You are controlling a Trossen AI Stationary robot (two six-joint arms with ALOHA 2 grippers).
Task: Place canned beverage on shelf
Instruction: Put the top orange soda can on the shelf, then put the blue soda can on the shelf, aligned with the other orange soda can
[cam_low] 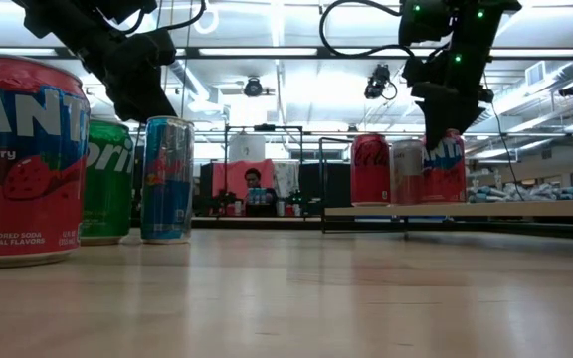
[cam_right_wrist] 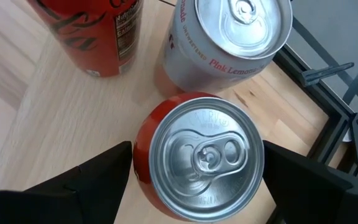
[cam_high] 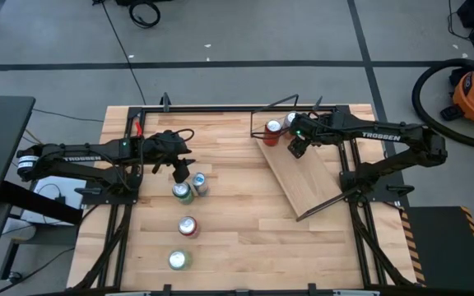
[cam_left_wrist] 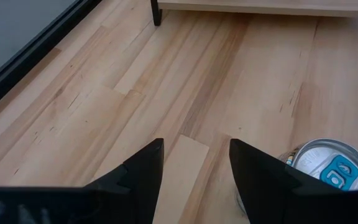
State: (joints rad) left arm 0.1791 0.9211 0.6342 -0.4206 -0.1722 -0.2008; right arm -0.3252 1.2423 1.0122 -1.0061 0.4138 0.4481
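Cans, three, upright on the shelf [cam_high: 307,177], clustered at its far end: a red cola can [cam_right_wrist: 95,34], a pale pink-lemonade can [cam_right_wrist: 229,43] and a red can [cam_right_wrist: 197,158] that stands on the board directly under the right gripper [cam_right_wrist: 194,171]. Whether the pale can touches the red can cannot be told; the cola can stands just beside them.

Right gripper: fingers spread wide, one on each side of the red can, both pressing its wall. The low view shows it [cam_low: 444,124] reaching down to the red can's upper part. Judged stage: can still gripped, release not yet made.

Handling advice for this step: release the can, lift straight up along the can's axis until the fingertips clear the rim, then swing away. Any sideways drift before that would knock the red can into the pale can, and the group sits close to the rod-edged corner of the board. Keep the fingers fully apart during the lift.

Left gripper [cam_high: 179,171]: over the table near the blue can [cam_high: 200,185] and green can [cam_high: 181,192], fingers parted and empty; the wrist view shows bare planks between them and a blue-tabbed can top [cam_left_wrist: 328,165] off to one side. It needs to shift over the can before descending.

Remaining stock on the table [cam_high: 245,247]: a red can [cam_high: 188,227] and a green can [cam_high: 177,261], nearer the front edge, well apart from the shelf.
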